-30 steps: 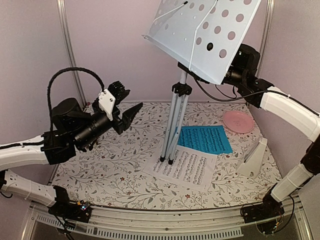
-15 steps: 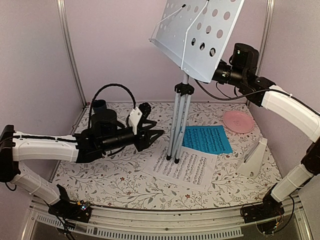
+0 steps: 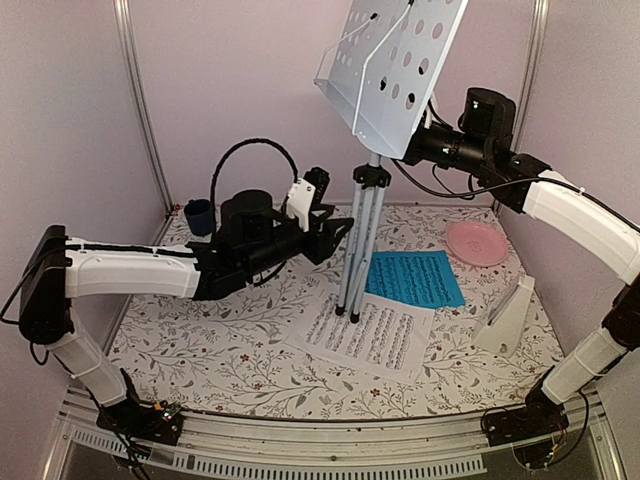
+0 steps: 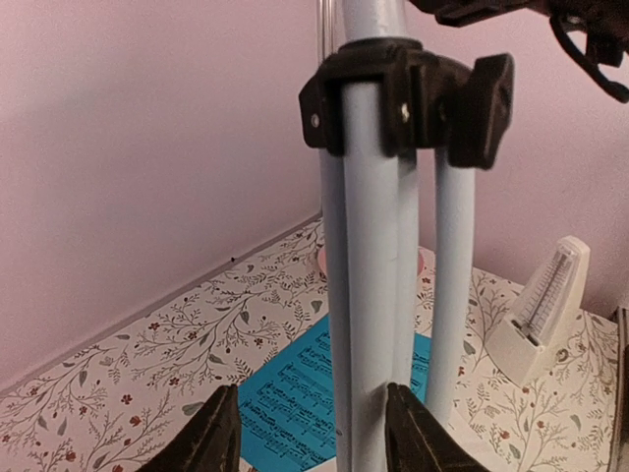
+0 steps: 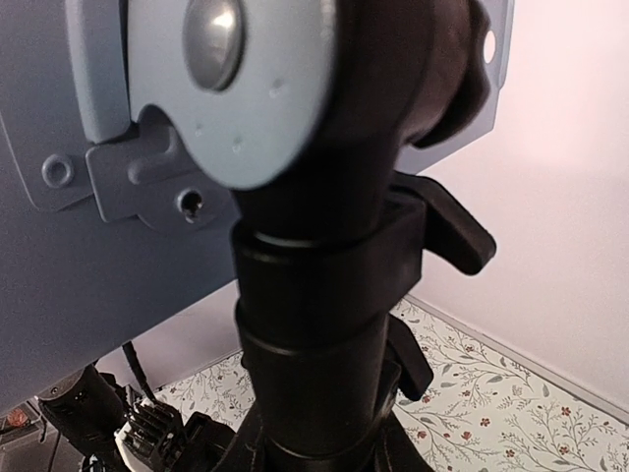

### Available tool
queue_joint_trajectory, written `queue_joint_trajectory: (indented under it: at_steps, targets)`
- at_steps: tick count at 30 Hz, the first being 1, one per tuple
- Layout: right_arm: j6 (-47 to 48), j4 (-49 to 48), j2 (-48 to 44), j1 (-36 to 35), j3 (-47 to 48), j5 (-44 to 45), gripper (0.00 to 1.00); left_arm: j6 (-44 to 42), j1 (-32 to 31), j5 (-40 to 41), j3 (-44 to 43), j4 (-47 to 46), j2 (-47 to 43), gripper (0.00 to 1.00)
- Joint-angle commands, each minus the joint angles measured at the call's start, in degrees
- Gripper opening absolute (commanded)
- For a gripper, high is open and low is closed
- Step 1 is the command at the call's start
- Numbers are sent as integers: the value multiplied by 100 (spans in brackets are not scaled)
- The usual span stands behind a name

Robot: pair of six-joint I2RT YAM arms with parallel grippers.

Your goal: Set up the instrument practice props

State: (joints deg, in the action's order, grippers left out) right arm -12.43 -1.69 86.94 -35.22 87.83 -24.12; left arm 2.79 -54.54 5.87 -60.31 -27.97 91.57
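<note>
Stand: a silver tripod music stand with a perforated grey-white tray [image 3: 357, 255] stood roughly upright near the middle of the floral-patterned table [image 3: 220, 345]. Its three legs were folded close together, and the tray was tipped steeply at the top.
Stand feet: they met the far edge of the white music sheet [image 3: 375, 335]; whether they rested on the paper could not be told.
Left gripper [image 4: 311, 423]: it reached in from the left with its fingers spread. They were just short of the bundled legs just below the black plastic collar [image 4: 393, 93]. One finger stood apart from the tubes, the other just in front of them.
Right gripper [image 3: 425, 148]: it came in from the right, high up behind the tray, and was clamped on the stand's black neck. That neck filled its wrist view.
White music sheet: it lay flat on the table in front of the stand.
Blue music sheet [image 3: 412, 277]: it lay flat just right of the legs, its near edge touching the white sheet.
Metronome: a white pyramid metronome [image 3: 508, 318] stood upright near the table's right edge, well apart from the stand.
Other things: a pink round plate [image 3: 476, 242] lay behind the metronome, and a small dark cup [image 3: 198, 214] sat in the far left corner.
</note>
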Motion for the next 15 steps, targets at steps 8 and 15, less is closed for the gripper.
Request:
queue_joint_trajectory:
  at_steps: [8,15]
  targets:
    - [9,-1395,-493,-140,584,570,0,-273,-151,610,-767,357,556,53]
    - [78,-1377,-517,-180,576,675,0,-203,-222,1081,-1027,669,849,52]
